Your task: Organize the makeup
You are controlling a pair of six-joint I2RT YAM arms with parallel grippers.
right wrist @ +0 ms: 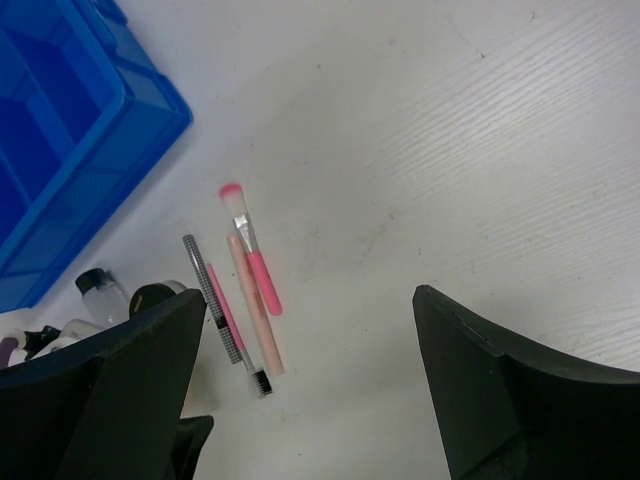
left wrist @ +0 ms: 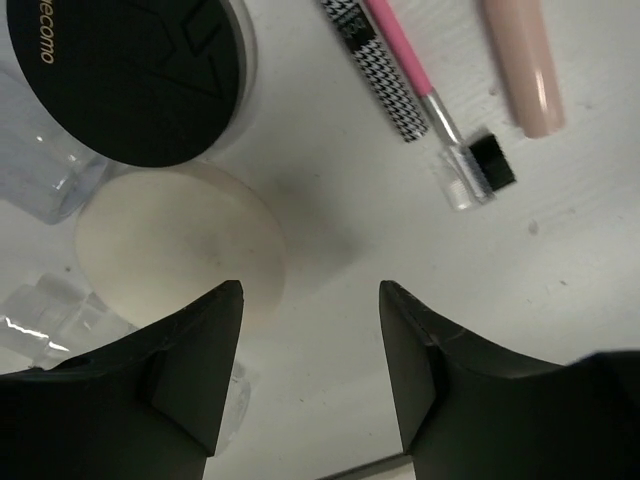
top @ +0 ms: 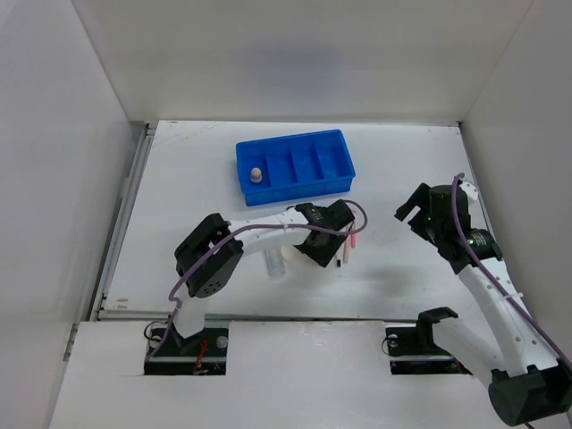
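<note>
left gripper (left wrist: pixel 310 300) spread, held just above cream puff (left wrist: pixel 180 245); right gripper (right wrist: pixel 308 300) also spread, held off aside. sponge (top: pixel 256 174) (probably) spotted in tray (top: pixel 308 187).

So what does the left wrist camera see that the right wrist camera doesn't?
Only the left wrist view clearly shows the cream round puff and the round black jar up close. Only the right wrist view shows the blue tray and a brush with a pink tip. Both show the checkered pencil, the thin pink brow brush and the beige stick lying side by side on the table.
</note>
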